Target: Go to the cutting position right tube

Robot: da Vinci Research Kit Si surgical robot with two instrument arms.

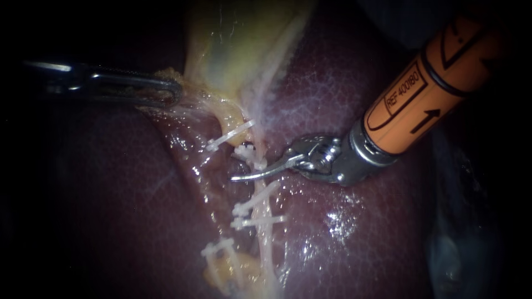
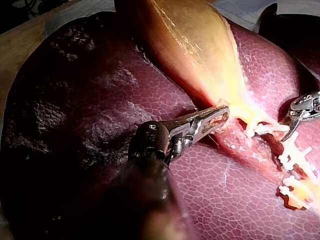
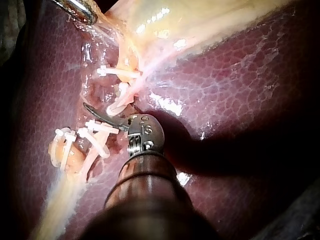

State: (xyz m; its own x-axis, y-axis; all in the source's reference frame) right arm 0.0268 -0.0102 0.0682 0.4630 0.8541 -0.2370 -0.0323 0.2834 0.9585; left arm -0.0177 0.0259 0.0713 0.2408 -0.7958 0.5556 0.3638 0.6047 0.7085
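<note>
My right instrument (image 1: 259, 165), orange-shafted with curved blades, comes in from the upper right. Its jaws are closed. The thin blade lies across the right tube (image 1: 266, 191), between an upper white clip (image 1: 247, 153) and two lower clips (image 1: 256, 200). From the right wrist, the dark blade (image 3: 101, 114) passes just under a clip (image 3: 118, 106). My left instrument (image 1: 169, 91) is shut on the edge of the gallbladder (image 1: 238, 44) at its neck; the left wrist view shows its jaws (image 2: 216, 119) clamped there. The left tube (image 1: 233, 119) also carries a clip (image 1: 229, 136).
Dark red liver (image 1: 343, 94) lies all around the tubes. Another clip (image 1: 218, 247) sits on a yellow stump low in the endoscope view. In the left wrist view my right instrument (image 2: 296, 119) reaches in beside the clips (image 2: 270, 128).
</note>
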